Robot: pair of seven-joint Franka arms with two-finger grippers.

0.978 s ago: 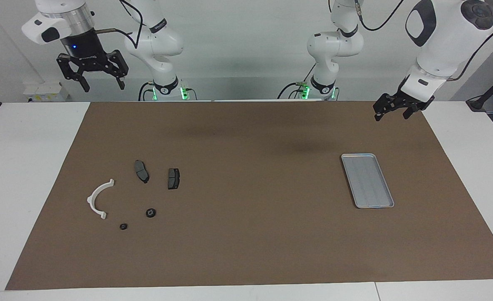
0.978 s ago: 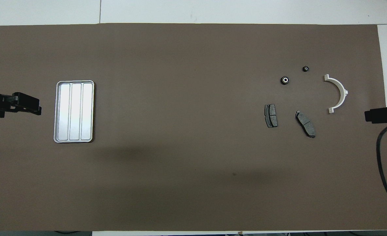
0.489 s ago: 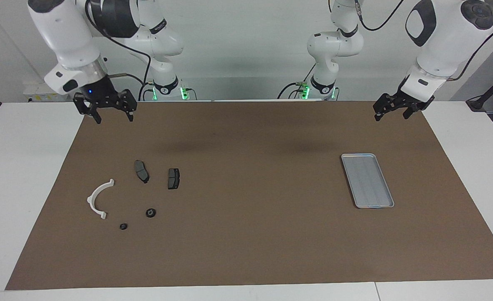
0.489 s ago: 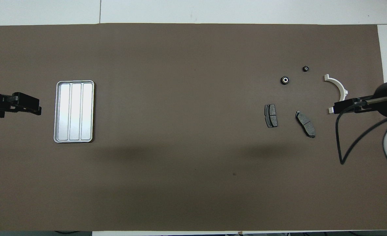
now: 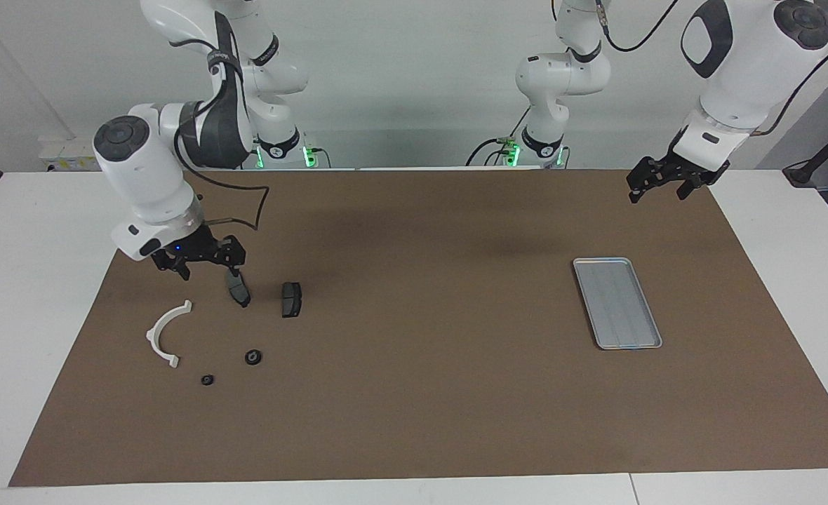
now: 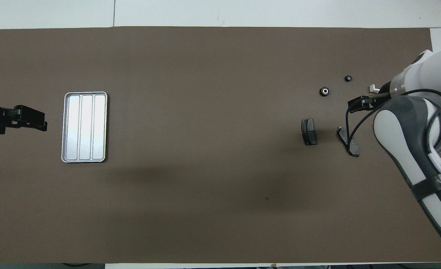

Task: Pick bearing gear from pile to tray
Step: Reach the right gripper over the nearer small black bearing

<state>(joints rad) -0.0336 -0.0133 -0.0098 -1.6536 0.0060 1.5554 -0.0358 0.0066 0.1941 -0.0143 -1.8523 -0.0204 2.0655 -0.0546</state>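
Observation:
The pile lies toward the right arm's end of the table. In it are two small black round pieces (image 5: 253, 357) (image 5: 207, 380), also seen from overhead (image 6: 324, 91) (image 6: 348, 78). With them are two dark brake-pad plates (image 5: 291, 299) (image 5: 238, 289) and a white half-ring bracket (image 5: 163, 333). My right gripper (image 5: 207, 270) hangs open and empty well above the pile, between the plates and the bracket. From overhead, the arm hides most of the bracket (image 6: 372, 88). The silver tray (image 5: 617, 303) (image 6: 85, 127) sits empty toward the left arm's end. My left gripper (image 5: 656, 189) waits open, raised over the mat's end near its base.
A brown mat (image 5: 414, 421) covers most of the white table. A black cable (image 5: 245, 210) loops off the right arm's wrist above the mat. The right arm's forearm (image 6: 411, 149) slants over the mat beside the pile.
The right arm has swung down from high over the table's edge to above the pile, its gripper still open. The left arm and all the parts have stayed put.

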